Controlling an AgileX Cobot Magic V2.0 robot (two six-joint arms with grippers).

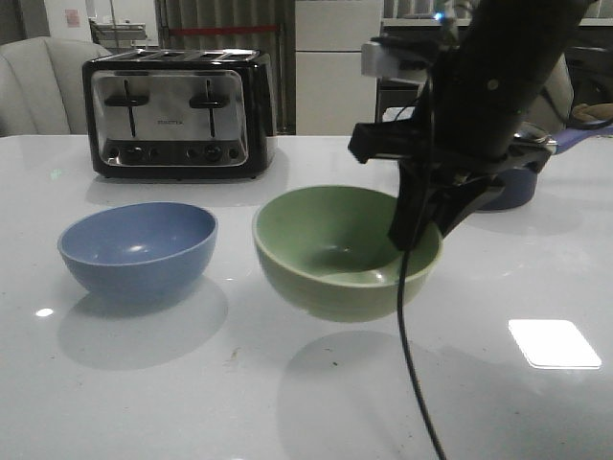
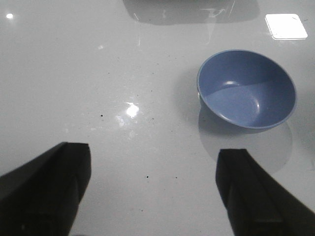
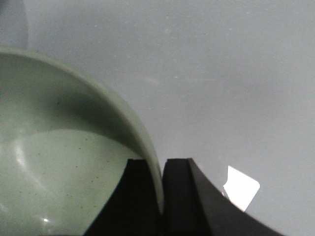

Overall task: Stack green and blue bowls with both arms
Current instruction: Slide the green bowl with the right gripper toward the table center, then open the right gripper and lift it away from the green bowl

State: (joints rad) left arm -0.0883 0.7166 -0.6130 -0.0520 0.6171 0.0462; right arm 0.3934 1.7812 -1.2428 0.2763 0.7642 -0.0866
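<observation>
1. Front view has the green bowl (image 1: 330, 251) lifted off the white desk (image 1: 144, 383), tilted a bit, with its shadow on the surface below. It's pale sage, matte and plain, sitting just right of the blue bowl (image 1: 137, 251), not touching it.
2. Blue bowl is dusty blue, same sort of size, resting on the desk and leaning slightly.
3. Right end effector (image 1: 419, 233) is pinching the green bowl's right rim, one finger inside and one outside; the right wrist view shows the rim squeezed between them. A thin black cable (image 1: 410, 355) hangs down from it.
4. Left end effector (image 2: 155, 191) is spread wide over bare desk, with the blue bowl near it.
5. Behind sits a toaster (image 1: 178, 114). The right arm hides most of a dark pot (image 1: 510, 187), so its details are hard to make out.
</observation>
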